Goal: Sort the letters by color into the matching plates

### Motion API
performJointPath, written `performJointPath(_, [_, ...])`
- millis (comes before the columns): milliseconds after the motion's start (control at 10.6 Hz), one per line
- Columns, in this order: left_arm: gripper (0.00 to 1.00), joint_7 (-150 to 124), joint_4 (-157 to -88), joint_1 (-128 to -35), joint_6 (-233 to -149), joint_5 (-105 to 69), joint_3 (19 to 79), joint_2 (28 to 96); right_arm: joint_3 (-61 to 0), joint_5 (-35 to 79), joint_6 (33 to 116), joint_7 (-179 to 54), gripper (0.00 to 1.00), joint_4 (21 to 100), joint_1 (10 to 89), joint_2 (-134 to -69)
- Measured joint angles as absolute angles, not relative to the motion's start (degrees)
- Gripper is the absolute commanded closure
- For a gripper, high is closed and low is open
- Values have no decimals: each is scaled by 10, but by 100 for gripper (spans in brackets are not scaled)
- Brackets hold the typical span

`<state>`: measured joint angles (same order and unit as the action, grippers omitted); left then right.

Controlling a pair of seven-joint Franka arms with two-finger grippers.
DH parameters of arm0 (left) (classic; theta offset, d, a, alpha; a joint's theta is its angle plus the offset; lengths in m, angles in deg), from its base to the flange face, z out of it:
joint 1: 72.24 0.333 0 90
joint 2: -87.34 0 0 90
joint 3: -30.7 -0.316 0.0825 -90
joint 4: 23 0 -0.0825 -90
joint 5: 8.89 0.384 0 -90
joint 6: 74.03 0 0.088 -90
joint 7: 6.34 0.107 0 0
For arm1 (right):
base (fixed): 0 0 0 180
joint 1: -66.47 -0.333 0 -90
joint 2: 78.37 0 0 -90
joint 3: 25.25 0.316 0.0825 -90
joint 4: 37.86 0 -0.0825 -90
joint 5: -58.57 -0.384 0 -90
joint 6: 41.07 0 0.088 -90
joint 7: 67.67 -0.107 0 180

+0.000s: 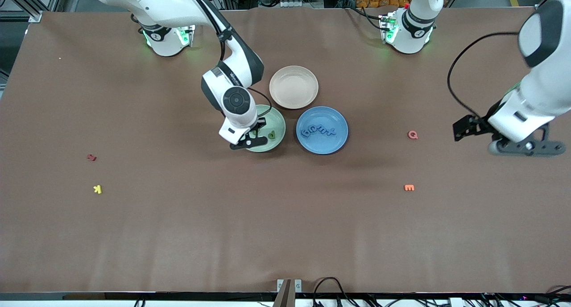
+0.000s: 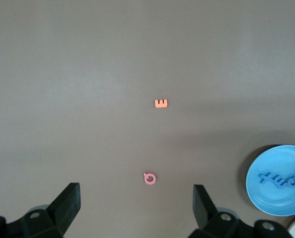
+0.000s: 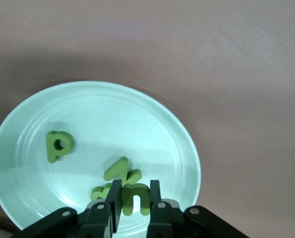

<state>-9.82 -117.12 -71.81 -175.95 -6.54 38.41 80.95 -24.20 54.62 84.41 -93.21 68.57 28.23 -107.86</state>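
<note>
The right hand is low over the mint green plate, and its two fingers are closed on a green letter, which they hold just above the plate. In the right wrist view this letter stands between the fingertips, and close to it two more green letters lie on the plate: one like a digit 1 and one partly hidden by a finger. A fourth green letter, a "p", lies apart from them on the same plate.

The blue plate stands just beside the green plate, toward the left arm's end of the tabletop. Five blue letters lie in a row in it. A beige-pink plate sits farther from the front camera, touching or almost touching both plates.

The left hand moves over the bare tabletop near the left arm's end, with its fingers spread wide and holding nothing. Under it, in the left wrist view, are a pink letter and an orange letter. A red letter and a yellow letter lie toward the right arm's end.
</note>
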Motion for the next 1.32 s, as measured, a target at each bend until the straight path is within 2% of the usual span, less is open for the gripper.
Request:
performJointPath(189, [0, -98, -1172, -728, -1745, -68, 373, 843, -242, 546, 845, -942, 0, 682, 281, -1079])
performJointPath(566, [0, -98, -1172, -731, -1714, -83, 370, 867, -249, 547, 846, -936, 0, 673, 296, -1079])
performJointPath(849, [0, -98, -1172, -732, -1674, -100, 366, 900, -266, 550, 846, -863, 0, 660, 365, -1077])
performJointPath(1321, [0, -102, -1173, -732, -1664, -121, 340, 903, -317, 552, 847, -728, 0, 633, 472, -1075])
